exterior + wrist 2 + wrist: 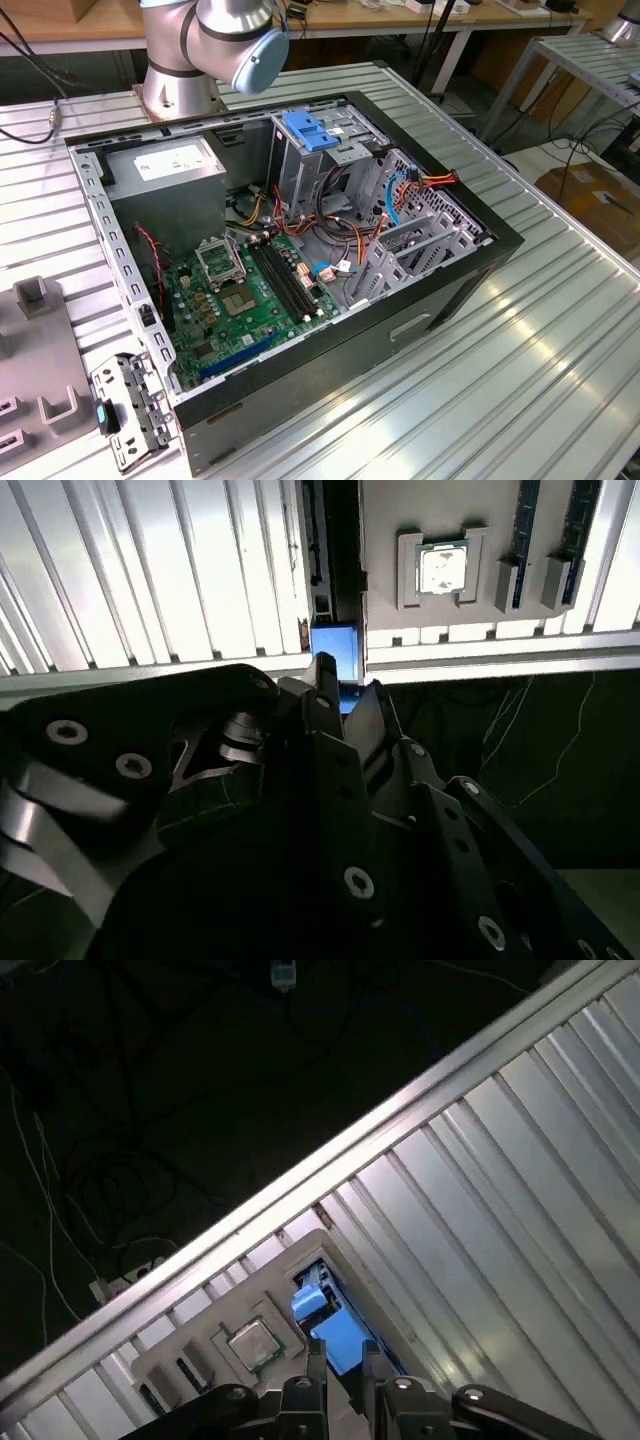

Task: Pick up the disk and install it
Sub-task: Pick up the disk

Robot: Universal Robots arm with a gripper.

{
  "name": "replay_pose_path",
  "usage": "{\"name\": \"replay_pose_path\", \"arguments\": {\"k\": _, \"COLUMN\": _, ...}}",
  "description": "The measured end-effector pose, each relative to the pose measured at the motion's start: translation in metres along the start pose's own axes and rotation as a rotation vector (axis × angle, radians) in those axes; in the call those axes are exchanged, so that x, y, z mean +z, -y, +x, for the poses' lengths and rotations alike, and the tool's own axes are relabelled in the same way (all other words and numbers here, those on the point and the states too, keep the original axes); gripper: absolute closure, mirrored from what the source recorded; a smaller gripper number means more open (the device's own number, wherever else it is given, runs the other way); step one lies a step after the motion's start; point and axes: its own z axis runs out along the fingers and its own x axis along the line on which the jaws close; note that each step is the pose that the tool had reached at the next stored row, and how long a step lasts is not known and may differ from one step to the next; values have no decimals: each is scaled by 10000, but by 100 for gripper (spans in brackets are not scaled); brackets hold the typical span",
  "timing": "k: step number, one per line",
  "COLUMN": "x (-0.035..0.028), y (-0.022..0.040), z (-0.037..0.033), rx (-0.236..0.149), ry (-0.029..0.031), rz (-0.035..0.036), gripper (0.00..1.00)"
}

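In both wrist views the disk shows as a blue plastic edge [335, 650] [333, 1330] standing upright in a slot of a grey holder plate [430, 510] near the table's edge. My gripper [348, 692] [343, 1362] is over it with one dark finger on each side of the blue edge, and the narrow gap between them is still empty, with the disk below the fingertips. The label side of the disk is hidden.
The holder plate also carries a square processor chip [440, 568] [252, 1342] and upright memory sticks [525, 530]. In the exterior view an open computer case [450, 290] lies on the ribbed metal table, with a drive cage topped by a blue handle [312, 130]. A metal bracket [130, 410] lies near the exterior view's left.
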Motion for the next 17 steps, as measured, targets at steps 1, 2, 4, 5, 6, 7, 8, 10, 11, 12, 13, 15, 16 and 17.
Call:
{"name": "replay_pose_path", "arguments": {"k": 1, "x": 13, "y": 0, "z": 0, "rx": -442, "ry": -3, "rz": -1, "gripper": 67}}
{"name": "replay_pose_path", "arguments": {"k": 2, "x": 27, "y": 0, "z": 0, "rx": -729, "ry": -2, "rz": 1, "gripper": 67}}
{"name": "replay_pose_path", "arguments": {"k": 4, "x": 94, "y": -11, "z": 8, "rx": -1227, "ry": -6, "rz": -1, "gripper": 60}}
{"name": "replay_pose_path", "arguments": {"k": 5, "x": 110, "y": -12, "z": 9, "rx": -1329, "ry": -7, "rz": -1, "gripper": 60}}
{"name": "replay_pose_path", "arguments": {"k": 6, "x": 127, "y": -12, "z": 9, "rx": -1516, "ry": -7, "rz": -1, "gripper": 60}}
{"name": "replay_pose_path", "arguments": {"k": 7, "x": 141, "y": -12, "z": 9, "rx": -1696, "ry": -9, "rz": -2, "gripper": 60}}
{"name": "replay_pose_path", "arguments": {"k": 8, "x": 158, "y": -12, "z": 9, "rx": -1912, "ry": -9, "rz": -2, "gripper": 60}}
{"name": "replay_pose_path", "arguments": {"k": 10, "x": 186, "y": -13, "z": 9, "rx": -2288, "ry": -12, "rz": -2, "gripper": 60}}
{"name": "replay_pose_path", "arguments": {"k": 11, "x": 200, "y": -12, "z": 9, "rx": -2474, "ry": -13, "rz": -3, "gripper": 60}}
{"name": "replay_pose_path", "arguments": {"k": 12, "x": 210, "y": -12, "z": 9, "rx": -2655, "ry": -14, "rz": -2, "gripper": 60}}
{"name": "replay_pose_path", "arguments": {"k": 13, "x": 218, "y": -12, "z": 9, "rx": -2877, "ry": -16, "rz": -3, "gripper": 60}}
{"name": "replay_pose_path", "arguments": {"k": 15, "x": 238, "y": -12, "z": 9, "rx": -3427, "ry": -22, "rz": -2, "gripper": 58}}
{"name": "replay_pose_path", "arguments": {"k": 16, "x": 249, "y": -12, "z": 9, "rx": -3733, "ry": -25, "rz": -1, "gripper": 58}}
{"name": "replay_pose_path", "arguments": {"k": 17, "x": 259, "y": -12, "z": 9, "rx": -4016, "ry": -26, "rz": -1, "gripper": 52}}
